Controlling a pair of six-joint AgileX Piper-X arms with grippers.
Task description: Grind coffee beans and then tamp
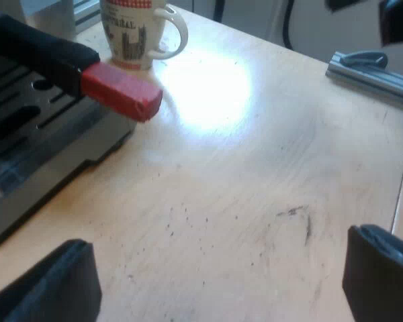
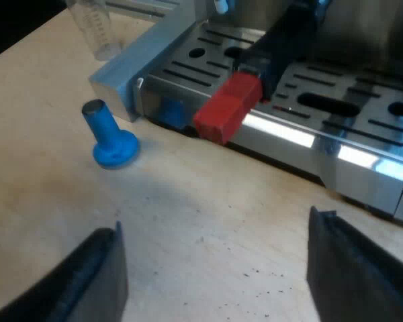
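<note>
Both apart, empty: left tool (image 1: 213, 275), right tool (image 2: 218, 268). Holder handle (image 2: 258, 70) prob. rigid, heavy; grip behind red end (image 2: 227, 111).

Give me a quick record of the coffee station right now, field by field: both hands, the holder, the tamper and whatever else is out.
left hand: open, empty, over the table
right hand: open, empty, before the espresso machine
holder: at the machine's front, red end jutting past the drip tray
tamper: blue, upright on the table near the machine's corner
measuring glass: standing beside the machine
mug: upright on the table by the machine
dark specks: scattered on the table
</note>
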